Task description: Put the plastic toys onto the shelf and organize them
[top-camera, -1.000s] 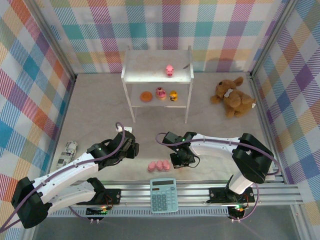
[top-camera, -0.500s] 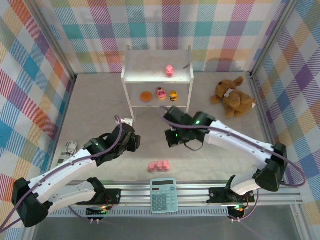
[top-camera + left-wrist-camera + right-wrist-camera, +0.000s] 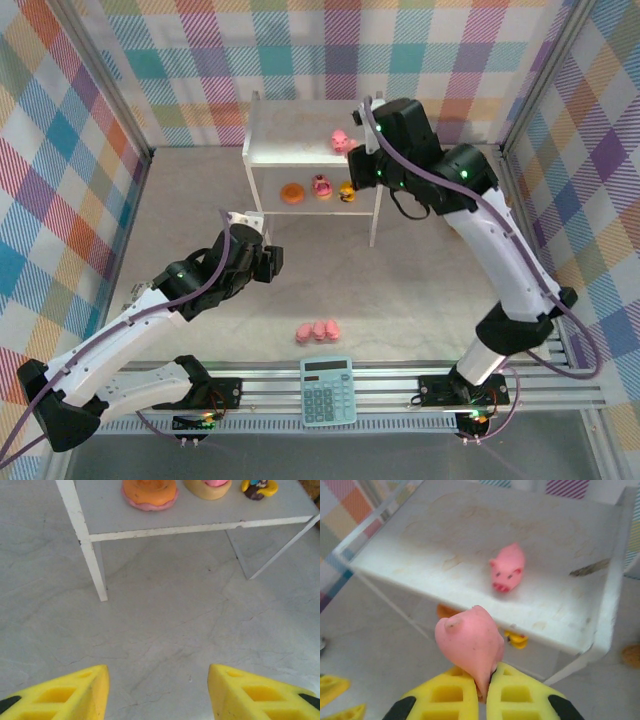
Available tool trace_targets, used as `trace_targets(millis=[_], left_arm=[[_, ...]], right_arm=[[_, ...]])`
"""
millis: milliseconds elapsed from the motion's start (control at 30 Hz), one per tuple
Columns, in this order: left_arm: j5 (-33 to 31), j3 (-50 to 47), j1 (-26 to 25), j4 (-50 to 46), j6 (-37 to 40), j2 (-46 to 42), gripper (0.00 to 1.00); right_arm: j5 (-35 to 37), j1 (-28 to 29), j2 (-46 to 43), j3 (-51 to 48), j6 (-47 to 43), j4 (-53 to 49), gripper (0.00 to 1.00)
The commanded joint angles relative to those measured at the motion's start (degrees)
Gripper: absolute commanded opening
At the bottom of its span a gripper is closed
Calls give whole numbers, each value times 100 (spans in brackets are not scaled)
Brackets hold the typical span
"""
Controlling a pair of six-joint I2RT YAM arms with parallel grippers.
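The right arm has swung up and away from the near edge, where a second ago its tool was down beside the loose pigs. Now the right tool [image 3: 487, 679] is up at the shelf [image 3: 445, 545], which stands at 12 o'clock on the bench [image 3: 165, 630]. It is clenched on the carried pig [image 3: 470, 642], pinched low between the fingers with most of the body standing clear above them. Seen from above, the tool sits by the right side of the top board, at about 4 o'clock from the resting pig [image 3: 508, 573].

The left tool [image 3: 157, 682] is half released and grasps nothing. It has crept a little nearer the shelf and hovers over bare bench at about 7 o'clock from it, looking at the lower board. There the disc [image 3: 149, 491], cupcake [image 3: 207, 486] and duck [image 3: 258, 487] sit in a row running from 9 to 3 o'clock.

The pickup and the lift look done, and I'd say what remains for this pig is to set it down. From the wrist it looks close to the front edge, so I would want it carried farther in toward 12 o'clock and put beside the resting pig before the fingers let go. Three pigs [image 3: 318, 330] lie at 6 o'clock, bunched just ahead of the calculator [image 3: 327, 390]. By my count four toys are shelved, a fifth is about to be, and these three are left.
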Motion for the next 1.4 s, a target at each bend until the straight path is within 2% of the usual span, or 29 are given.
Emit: trace_targets(millis=[0,433,933,1200,1367], left_arm=[[-96,124,96,-288,99,-61,54],[-25,188,319,-365,203,-33,55],[102,140,430,-298,237,57,55],[133,100,463,-277,240,61,55],[138,91,474,-278,249,53,55]], right_arm=[[-60,-260,470,645,-324,-347,5],[-330,-785,1282,1426,-243,-511,5],[-295,-853,1522,1529,-181,-766,7],[-237,-885,1616,1565,-155,-846,13],[-221,-962,1699,1642,-137,-920,13]])
